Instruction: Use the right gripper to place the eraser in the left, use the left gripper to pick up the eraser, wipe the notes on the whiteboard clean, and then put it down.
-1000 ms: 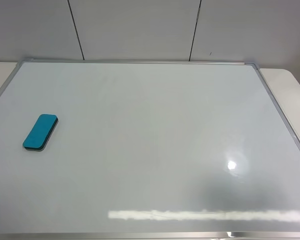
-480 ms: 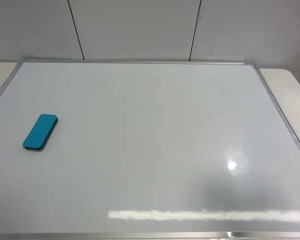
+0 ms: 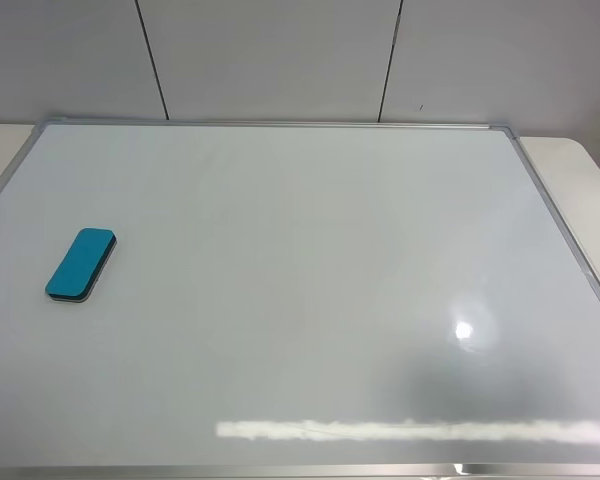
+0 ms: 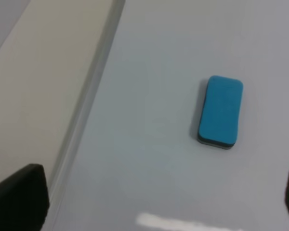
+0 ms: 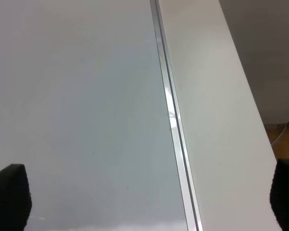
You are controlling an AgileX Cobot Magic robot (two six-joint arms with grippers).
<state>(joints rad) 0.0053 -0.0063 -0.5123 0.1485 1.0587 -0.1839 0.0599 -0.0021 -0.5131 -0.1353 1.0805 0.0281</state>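
Note:
The teal-blue eraser lies flat on the left part of the whiteboard, with nothing touching it. The left wrist view has the eraser ahead of my left gripper, whose jaws stand wide open and empty; only the black fingertips show. My right gripper is open and empty too, over the board's right frame. Neither gripper appears in the exterior high view. The notes are not in view.
Beige table borders the silver frame on both sides, by the left gripper and the right one. A grey panelled wall stands behind the board. A glare strip lies near the front edge.

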